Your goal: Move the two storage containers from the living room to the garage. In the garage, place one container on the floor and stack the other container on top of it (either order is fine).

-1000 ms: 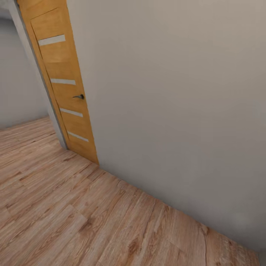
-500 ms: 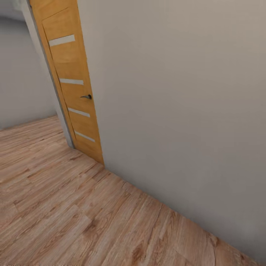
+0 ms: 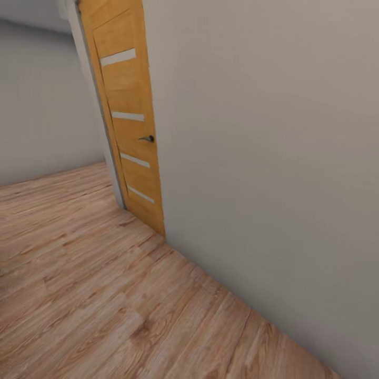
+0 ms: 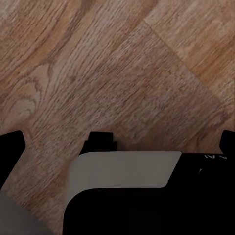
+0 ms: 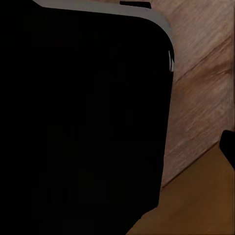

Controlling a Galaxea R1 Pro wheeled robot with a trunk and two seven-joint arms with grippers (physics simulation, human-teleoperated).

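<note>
One wooden door (image 3: 129,121), perhaps four pale slats

Supporting surface: light wood plank flooring (image 3: 95,284), with visible grain and staggered plank joints. In the head view it runs from the near edge to the base of a pale grey wall (image 3: 263,158) and to the foot of an orange-brown wooden door (image 3: 131,131). The left wrist view shows the same plank surface (image 4: 117,73) at close range.
</note>
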